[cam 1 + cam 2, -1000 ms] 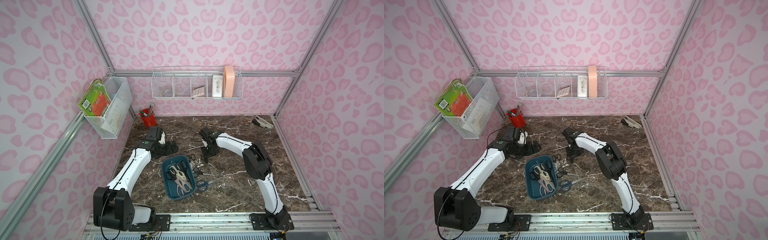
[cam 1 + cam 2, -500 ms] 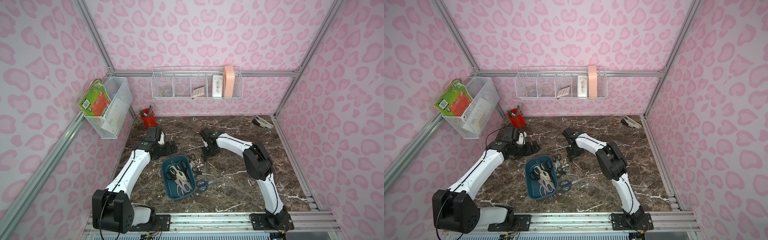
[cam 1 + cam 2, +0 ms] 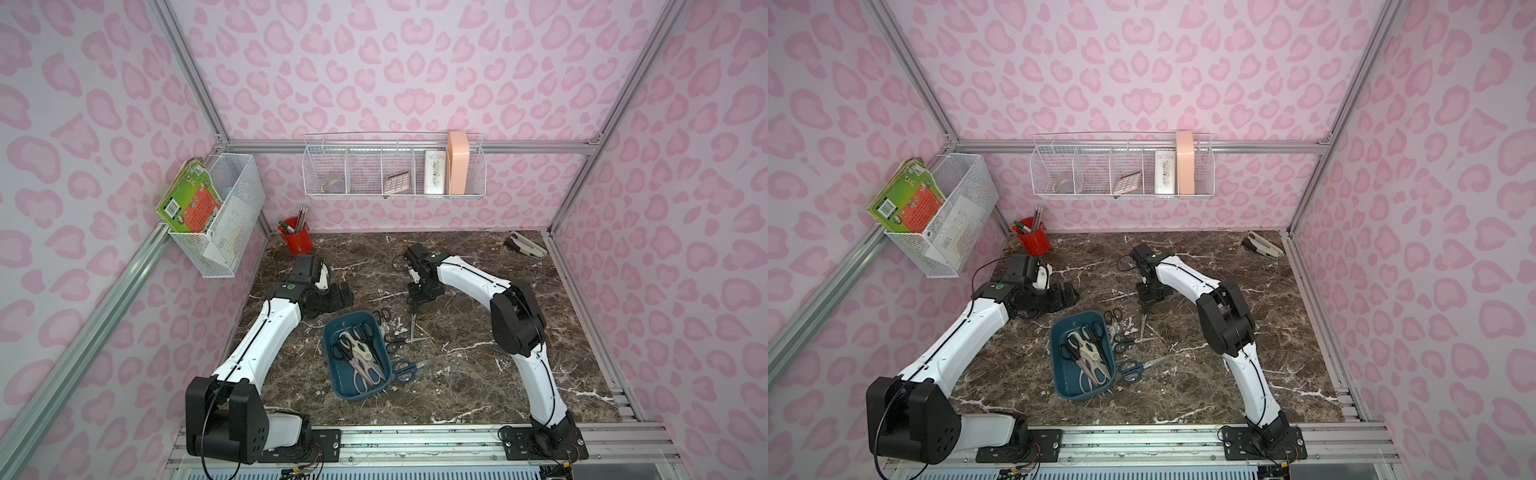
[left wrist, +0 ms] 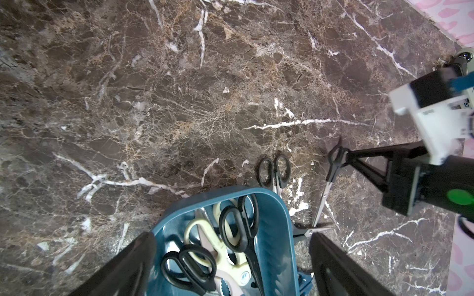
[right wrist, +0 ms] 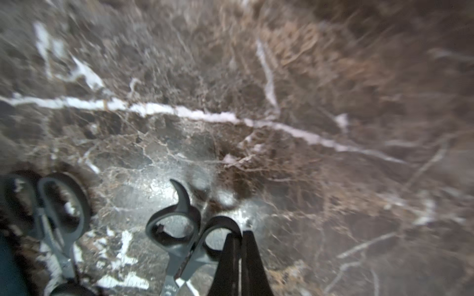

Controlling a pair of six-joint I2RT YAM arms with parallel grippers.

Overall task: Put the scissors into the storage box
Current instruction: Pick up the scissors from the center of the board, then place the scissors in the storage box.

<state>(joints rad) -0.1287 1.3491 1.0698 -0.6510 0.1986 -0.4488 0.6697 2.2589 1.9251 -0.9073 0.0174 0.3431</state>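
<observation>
Left gripper (image 3: 347, 297): jaws wide apart, holding nothing; well above the table (image 3: 478, 374), 11 o'clock from the storage box.
Storage box (image 3: 331, 353): flat on the table near the front, long axis 11 to 5 o'clock.
Boxed scissors (image 3: 358, 348): several pairs overlapped inside; handles cream, black, pale pink.
Small black pair (image 3: 382, 316): on the table at 1 o'clock, just beside the box.
Black pair (image 3: 392, 337): 3 o'clock, near the box.
Blue pair (image 3: 411, 368): 4 o'clock, just beside the box wall.
Right gripper (image 5: 239, 234): pinched tight on one handle loop of the dark-handled pair (image 5: 184, 207); blades point to 6 o'clock. Lifted or resting: cannot tell.
Stapler (image 3: 525, 246): far right corner, well apart.
</observation>
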